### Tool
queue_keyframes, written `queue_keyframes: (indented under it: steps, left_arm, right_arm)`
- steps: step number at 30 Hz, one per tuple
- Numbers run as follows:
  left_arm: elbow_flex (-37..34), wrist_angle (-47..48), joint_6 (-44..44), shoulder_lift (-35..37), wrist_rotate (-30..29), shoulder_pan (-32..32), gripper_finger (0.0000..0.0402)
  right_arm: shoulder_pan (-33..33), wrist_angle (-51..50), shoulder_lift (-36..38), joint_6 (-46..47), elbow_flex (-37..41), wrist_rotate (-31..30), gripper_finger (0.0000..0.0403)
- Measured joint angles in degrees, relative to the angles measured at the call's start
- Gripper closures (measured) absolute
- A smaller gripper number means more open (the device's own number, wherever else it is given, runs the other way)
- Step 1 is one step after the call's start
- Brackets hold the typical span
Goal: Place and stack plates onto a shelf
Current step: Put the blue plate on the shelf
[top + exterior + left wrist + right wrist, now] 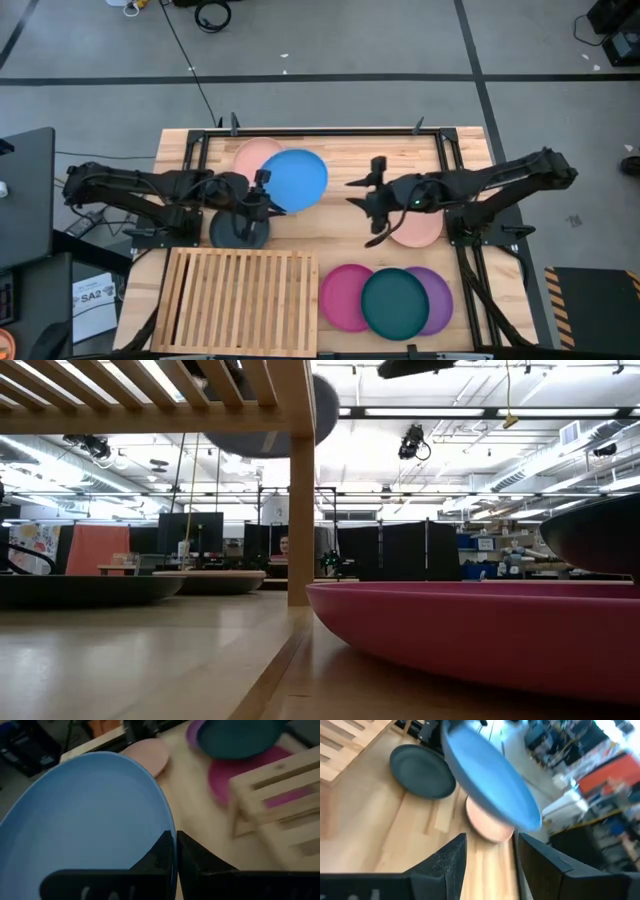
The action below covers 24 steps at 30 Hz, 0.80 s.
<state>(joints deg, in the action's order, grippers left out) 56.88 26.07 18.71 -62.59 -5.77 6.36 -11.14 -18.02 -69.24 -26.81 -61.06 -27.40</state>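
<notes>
We see the blue plate [298,180], round, shallow and matte, lifted and tilted above the far left part of the table [340,160], its rim pinched by the left gripper [262,196], whose two dark fingers [165,855] are closed tight on its edge. Just behind it a salmon pink plate [250,155] lies flat, partly covered from above, and the black plate [238,229] lies beside the left arm, near the shelf [240,288]. The shelf, a light wooden rack of thin parallel slats, sits at the near left of the table with nothing on it. To its right the teal plate [395,300] rests on top of the magenta plate [343,296] and the purple plate [435,298], hiding a good part of each. The right gripper [362,198] hovers at mid-table with its fingers spread and nothing between them; its arm covers part of the second salmon pink plate [420,228]. A white sheet [92,297] on the floor to the left reads "SA2"; its smaller print we cannot make out.
</notes>
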Motion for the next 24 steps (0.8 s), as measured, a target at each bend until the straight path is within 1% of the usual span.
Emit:
queue_keyframes:
  steps: [4, 10, 18, 24]
  left_arm:
    - [3.89, 3.01, -4.85, 0.02, -0.85, 4.52, 0.0386]
    - [5.60, 3.25, -12.39, 0.00, -2.79, 14.10, 0.0386]
    - [5.78, 2.19, -19.83, -1.54, -10.30, 28.67, 0.0386]
    - [5.80, -0.76, -21.12, -6.52, -13.10, 37.07, 0.0386]
  right_arm:
    - [0.43, -5.82, 3.44, 7.12, 0.00, 0.16, 0.0220]
    - [0.83, -10.32, 6.20, 12.89, 0.09, 0.39, 0.0220]
    - [1.18, -10.43, 5.94, 13.58, 0.09, 0.45, 0.0220]
    - [2.39, -10.46, 5.60, 16.24, 0.09, 0.46, 0.0220]
